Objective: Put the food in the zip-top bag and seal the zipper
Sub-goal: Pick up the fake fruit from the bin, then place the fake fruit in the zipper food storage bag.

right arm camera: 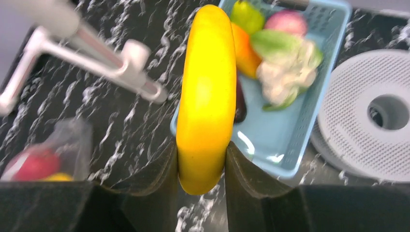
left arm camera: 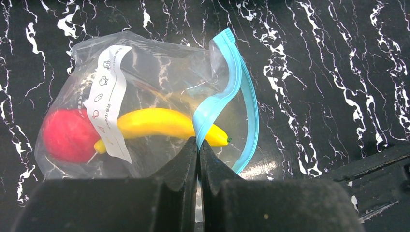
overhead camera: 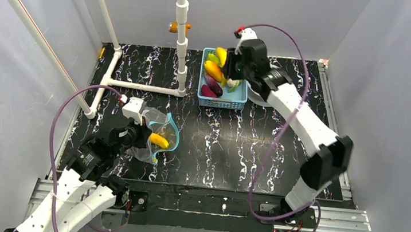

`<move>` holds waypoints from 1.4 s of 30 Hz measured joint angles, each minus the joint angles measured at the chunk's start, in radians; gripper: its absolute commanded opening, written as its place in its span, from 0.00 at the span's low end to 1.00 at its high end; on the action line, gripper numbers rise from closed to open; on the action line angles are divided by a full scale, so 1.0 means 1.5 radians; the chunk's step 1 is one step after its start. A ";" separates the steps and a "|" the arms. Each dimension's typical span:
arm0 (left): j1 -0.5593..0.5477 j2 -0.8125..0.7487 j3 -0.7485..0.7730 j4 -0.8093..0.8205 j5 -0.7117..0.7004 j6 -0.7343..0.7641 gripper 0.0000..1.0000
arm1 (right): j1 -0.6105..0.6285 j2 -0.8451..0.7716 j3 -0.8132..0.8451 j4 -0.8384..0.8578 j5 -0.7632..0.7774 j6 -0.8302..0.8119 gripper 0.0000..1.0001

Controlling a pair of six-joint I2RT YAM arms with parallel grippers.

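The clear zip-top bag (left arm camera: 159, 72) lies on the black table at the left (overhead camera: 152, 130). Inside it are a red apple (left arm camera: 67, 135) and a yellow banana (left arm camera: 154, 123). My left gripper (left arm camera: 198, 142) is shut on the pale-blue zipper strip (left arm camera: 232, 72) at the bag's open mouth; it also shows in the top view (overhead camera: 140, 135). My right gripper (right arm camera: 200, 147) is shut on a long yellow fruit (right arm camera: 205, 96) and holds it above the blue basket's near-left corner (overhead camera: 229, 64). The cauliflower (right arm camera: 285, 72) and dark eggplant (overhead camera: 213, 85) lie in the basket.
The light-blue basket (right arm camera: 270, 159) stands at the back middle (overhead camera: 222, 101) with more toy fruit. A white perforated disc (right arm camera: 367, 111) lies right of it. A white pipe frame (overhead camera: 137, 86) stands at the back left. Grey walls enclose the table.
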 measured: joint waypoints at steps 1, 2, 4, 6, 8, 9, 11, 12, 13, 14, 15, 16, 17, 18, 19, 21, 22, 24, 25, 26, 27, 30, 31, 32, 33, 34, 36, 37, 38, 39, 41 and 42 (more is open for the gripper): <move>0.000 0.001 0.000 -0.001 -0.002 0.000 0.00 | -0.001 -0.042 -0.044 0.009 -0.020 0.014 0.01; 0.000 0.003 0.000 -0.003 -0.003 0.000 0.00 | -0.001 -0.081 -0.089 0.015 -0.047 0.027 0.01; 0.000 0.009 0.000 -0.005 -0.005 0.000 0.00 | -0.001 -0.150 -0.180 0.025 -0.118 0.057 0.01; 0.000 0.012 0.000 -0.006 -0.006 -0.001 0.00 | 0.004 -0.200 -0.264 0.039 -0.182 0.086 0.01; 0.000 0.012 0.000 -0.006 -0.007 -0.001 0.00 | 0.018 -0.241 -0.347 0.044 -0.240 0.112 0.01; 0.000 0.012 0.000 -0.006 -0.008 -0.001 0.00 | 0.028 -0.259 -0.386 0.045 -0.268 0.124 0.01; 0.000 0.012 0.000 -0.006 -0.010 -0.001 0.00 | 0.052 -0.291 -0.446 0.042 -0.310 0.145 0.01; 0.000 0.012 0.000 -0.006 -0.010 -0.002 0.00 | 0.064 -0.306 -0.466 0.041 -0.326 0.155 0.01; 0.000 0.010 0.000 -0.007 -0.011 -0.003 0.00 | 0.074 -0.318 -0.480 0.041 -0.339 0.163 0.01; 0.000 0.008 0.000 -0.008 -0.012 -0.005 0.00 | 0.089 -0.334 -0.493 0.043 -0.355 0.175 0.01; 0.000 0.004 0.000 -0.008 -0.013 -0.005 0.00 | 0.100 -0.349 -0.503 0.047 -0.369 0.188 0.01; 0.000 0.000 0.000 -0.008 -0.014 -0.006 0.00 | 0.112 -0.362 -0.509 0.052 -0.381 0.200 0.01; 0.000 -0.003 0.000 -0.008 -0.015 -0.006 0.00 | 0.123 -0.373 -0.514 0.062 -0.392 0.213 0.01; 0.000 -0.005 0.000 -0.009 -0.016 -0.006 0.00 | 0.138 -0.380 -0.516 0.071 -0.404 0.230 0.01; 0.000 -0.007 0.000 -0.009 -0.019 -0.006 0.00 | 0.152 -0.385 -0.518 0.084 -0.408 0.244 0.01; 0.000 -0.008 0.000 -0.009 -0.022 -0.006 0.00 | 0.185 -0.387 -0.519 0.106 -0.405 0.268 0.01; 0.000 -0.008 0.000 -0.009 -0.024 -0.007 0.00 | 0.206 -0.386 -0.519 0.119 -0.399 0.281 0.01; 0.000 -0.009 0.000 -0.010 -0.025 -0.009 0.00 | 0.243 -0.383 -0.520 0.142 -0.387 0.306 0.01; 0.000 -0.010 0.000 -0.010 -0.025 -0.010 0.00 | 0.254 -0.380 -0.520 0.152 -0.384 0.316 0.01; 0.000 -0.012 0.000 -0.011 -0.025 -0.010 0.00 | 0.263 -0.373 -0.520 0.166 -0.379 0.330 0.01; 0.000 -0.013 0.000 -0.011 -0.026 -0.011 0.00 | 0.267 -0.365 -0.519 0.174 -0.375 0.339 0.01; 0.000 -0.017 0.000 -0.011 -0.024 -0.010 0.00 | 0.267 -0.312 -0.501 0.190 -0.365 0.369 0.01; 0.000 -0.018 0.000 -0.011 -0.021 -0.010 0.00 | 0.267 -0.289 -0.492 0.195 -0.365 0.378 0.01; 0.000 -0.018 0.000 -0.011 -0.018 -0.010 0.00 | 0.267 -0.272 -0.487 0.202 -0.362 0.384 0.01; 0.000 -0.018 0.000 -0.011 -0.013 -0.010 0.00 | 0.268 -0.253 -0.482 0.208 -0.360 0.391 0.01; 0.000 -0.018 0.000 -0.010 -0.010 -0.010 0.00 | 0.268 -0.236 -0.477 0.215 -0.358 0.398 0.01; 0.000 -0.019 0.000 -0.010 -0.006 -0.010 0.00 | 0.269 -0.208 -0.468 0.221 -0.351 0.404 0.01; 0.000 -0.020 0.000 -0.009 -0.005 -0.010 0.00 | 0.269 -0.198 -0.464 0.225 -0.347 0.407 0.01; 0.000 -0.020 0.000 -0.008 -0.003 -0.010 0.00 | 0.269 -0.189 -0.460 0.229 -0.341 0.410 0.01; 0.000 -0.019 0.000 -0.008 -0.001 -0.010 0.00 | 0.269 -0.182 -0.455 0.234 -0.333 0.414 0.01; 0.000 -0.018 0.000 -0.008 0.003 -0.010 0.00 | 0.268 -0.168 -0.439 0.241 -0.325 0.418 0.01; 0.000 -0.018 0.000 -0.008 0.005 -0.010 0.00 | 0.268 -0.160 -0.431 0.247 -0.322 0.419 0.02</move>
